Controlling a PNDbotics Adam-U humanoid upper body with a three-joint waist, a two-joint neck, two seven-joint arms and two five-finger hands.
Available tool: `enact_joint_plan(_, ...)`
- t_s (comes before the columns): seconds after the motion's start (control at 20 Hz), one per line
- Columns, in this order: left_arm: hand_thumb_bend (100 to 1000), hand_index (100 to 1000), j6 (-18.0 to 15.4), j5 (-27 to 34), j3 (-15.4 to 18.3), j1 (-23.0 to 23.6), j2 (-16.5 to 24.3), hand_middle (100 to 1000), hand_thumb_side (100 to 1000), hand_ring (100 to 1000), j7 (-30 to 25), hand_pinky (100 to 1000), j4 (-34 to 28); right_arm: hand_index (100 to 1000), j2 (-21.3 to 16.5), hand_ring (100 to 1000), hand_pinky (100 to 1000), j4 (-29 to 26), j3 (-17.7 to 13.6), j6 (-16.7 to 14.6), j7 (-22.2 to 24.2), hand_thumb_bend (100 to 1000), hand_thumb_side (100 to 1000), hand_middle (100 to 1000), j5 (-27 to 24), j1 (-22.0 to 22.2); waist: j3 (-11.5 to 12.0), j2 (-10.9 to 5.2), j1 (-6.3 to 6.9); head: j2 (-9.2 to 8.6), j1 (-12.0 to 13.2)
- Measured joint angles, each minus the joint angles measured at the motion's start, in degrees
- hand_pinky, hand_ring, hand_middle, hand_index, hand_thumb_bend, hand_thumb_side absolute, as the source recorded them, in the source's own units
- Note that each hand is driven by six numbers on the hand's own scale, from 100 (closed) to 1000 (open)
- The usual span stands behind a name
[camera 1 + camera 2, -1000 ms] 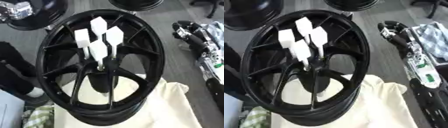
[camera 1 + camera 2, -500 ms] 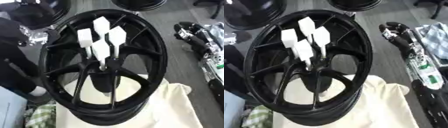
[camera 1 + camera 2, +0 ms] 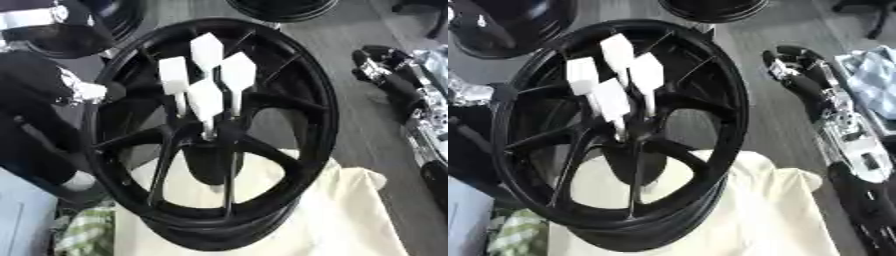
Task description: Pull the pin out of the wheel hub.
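Observation:
A large black spoked wheel [image 3: 302,85] stands tilted on a cream cloth. Several white cube-headed pins [image 3: 206,100] stick up out of its hub [image 3: 217,136] in a tight cluster. My left arm comes in from the left, black with silver joints, and its blurred hand [image 3: 87,92] is at the wheel's left rim, apart from the pins. My right hand [image 3: 794,72] lies open to the right of the wheel, fingers pointing away, holding nothing.
The cream cloth [image 3: 350,210] covers the surface under the wheel. More black wheels lie at the top [image 3: 280,7] and top left [image 3: 509,25]. A green checked cloth [image 3: 83,232] is at the bottom left and a blue checked cloth [image 3: 877,70] at the right edge.
My left arm has come in from the left up to the wheel's left rim. The view has shifted a little. The pins and my right hand stay where they were.

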Motion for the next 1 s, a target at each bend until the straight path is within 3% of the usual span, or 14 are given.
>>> enact_joint_plan(0.4, 462, 817, -0.9, -0.8, -2.0, -0.5, -2.3, 762, 445, 790, -0.9, 841, 3.2, 751, 0.0, 653, 772, 0.0, 0.0, 0.1, 0.1, 405, 345, 647, 0.0, 0.0, -0.1, 0.0, 0.1, 0.0, 0.2)
enact_joint_plan(1.0, 453, 834, -0.1, -1.2, -2.8, -1.3, -3.7, 769, 460, 790, -0.1, 839, 3.9, 751, 0.0, 653, 772, 0.1, 0.0, 0.2, 0.2, 403, 348, 647, 0.0, 0.5, -0.1, 0.0, 0.15, 0.0, 0.1)
